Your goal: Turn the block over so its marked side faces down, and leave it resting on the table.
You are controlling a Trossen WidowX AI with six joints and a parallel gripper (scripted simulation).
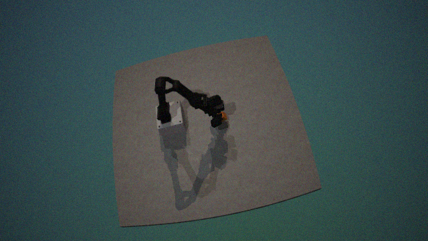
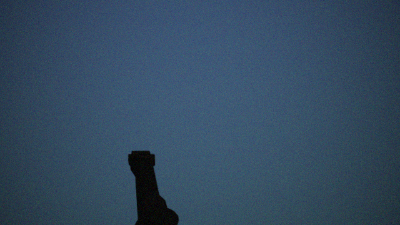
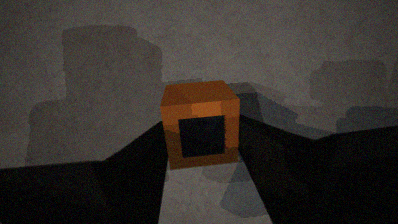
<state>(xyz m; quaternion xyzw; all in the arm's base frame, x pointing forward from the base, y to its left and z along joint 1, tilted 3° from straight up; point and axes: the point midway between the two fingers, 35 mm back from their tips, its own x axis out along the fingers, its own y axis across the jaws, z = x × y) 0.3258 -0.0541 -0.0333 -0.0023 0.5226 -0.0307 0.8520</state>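
Observation:
The orange block [image 1: 224, 116] [image 3: 200, 93] has a dark square mark on one side. In the wrist view that marked side faces the wrist camera. My gripper [image 3: 199, 124] is shut on the block, with one black finger against its left side and one against its right side. In the top view the block shows as a small orange patch beside the dark fingers, which hide part of it. Its height over the table [image 1: 267, 150] is hard to judge. The exterior view shows only a dark part of the arm, not the block.
The arm's light grey base box [image 1: 174, 135] stands on the table left of the block in the top view. Shadows of the arm fall across the table toward its front edge.

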